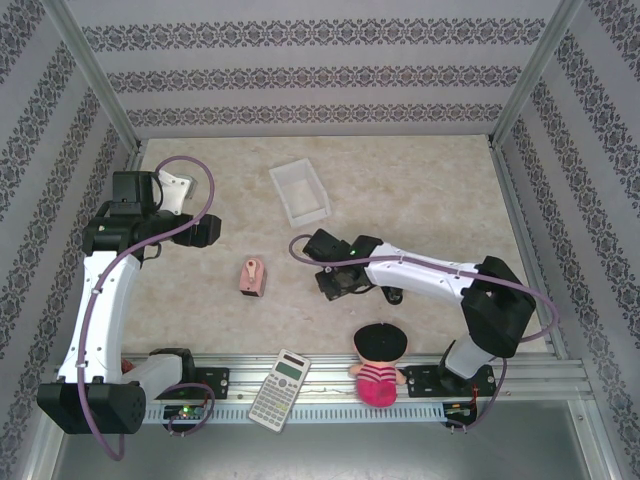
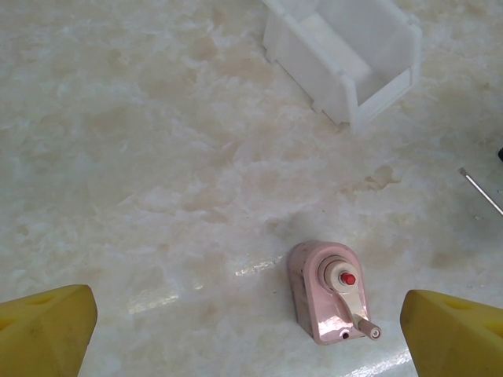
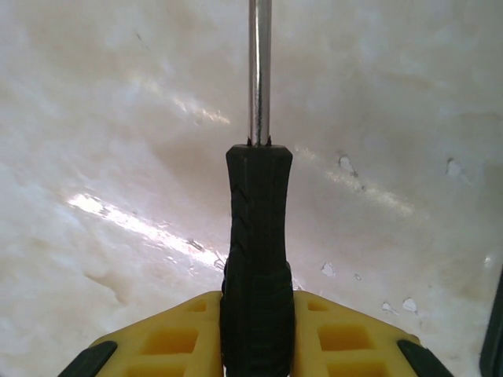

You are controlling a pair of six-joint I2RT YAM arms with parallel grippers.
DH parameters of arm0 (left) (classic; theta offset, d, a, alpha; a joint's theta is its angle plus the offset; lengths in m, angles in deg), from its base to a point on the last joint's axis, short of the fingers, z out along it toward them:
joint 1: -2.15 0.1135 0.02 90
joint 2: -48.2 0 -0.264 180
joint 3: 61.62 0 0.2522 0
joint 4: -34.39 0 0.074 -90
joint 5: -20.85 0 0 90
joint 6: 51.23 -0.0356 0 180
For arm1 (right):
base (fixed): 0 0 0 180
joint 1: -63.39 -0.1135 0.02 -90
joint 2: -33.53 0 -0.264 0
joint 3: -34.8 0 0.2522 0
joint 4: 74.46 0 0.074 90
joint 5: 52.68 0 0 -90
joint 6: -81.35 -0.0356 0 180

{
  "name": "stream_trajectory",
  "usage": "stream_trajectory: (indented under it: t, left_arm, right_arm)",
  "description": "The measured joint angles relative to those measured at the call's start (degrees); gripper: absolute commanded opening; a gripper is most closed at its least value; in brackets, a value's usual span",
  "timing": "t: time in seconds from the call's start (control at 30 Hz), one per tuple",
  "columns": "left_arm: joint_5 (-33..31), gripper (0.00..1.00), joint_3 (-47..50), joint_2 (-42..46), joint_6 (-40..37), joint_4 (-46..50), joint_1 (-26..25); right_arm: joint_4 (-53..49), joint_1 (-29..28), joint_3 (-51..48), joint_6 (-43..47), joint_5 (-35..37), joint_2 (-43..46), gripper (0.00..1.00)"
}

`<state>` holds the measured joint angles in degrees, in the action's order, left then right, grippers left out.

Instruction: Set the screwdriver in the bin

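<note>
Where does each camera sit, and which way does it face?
Top external: above and behind the bases, looking down on the table; the left arm and right arm show.
Left wrist: over the table, facing the bin and a pink object; the open left gripper shows.
Right wrist: near the tabletop, looking along the screwdriver shut in the right gripper.
Shared by top and left wrist: bin, pink object.
</note>
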<state>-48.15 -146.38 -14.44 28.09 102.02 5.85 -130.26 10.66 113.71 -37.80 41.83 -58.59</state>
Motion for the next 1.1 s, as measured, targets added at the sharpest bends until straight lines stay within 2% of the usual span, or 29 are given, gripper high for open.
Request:
stream_trajectory:
  t: [0.3, 0.67, 0.87, 1.1]
  left_arm:
    - [0.0, 0.99, 0.0, 0.8, -1.0, 1.5, 0.0]
    - [0.0, 0.99, -0.9, 3.2, -2.3, 4.2, 0.0]
    - [0.0, 0.99, -0.9, 3.9, -2.3, 4.6, 0.0]
    - [0.0, 0.99, -0.9, 3.9, -2.3, 4.9, 0.0]
  right_arm:
    - [-2.3, 5.9, 11.8, 4.9, 0.2, -2.0, 0.23]
    - [-2.3, 13.3, 32.2, 11.6, 0.1, -20.9, 0.22]
    - [-3.0, 15.1, 42.4, 14.9, -0.1, -29.1, 0.22]
    - [-3.5, 15.4, 49.6, 18.3, 0.6, -35.1, 0.22]
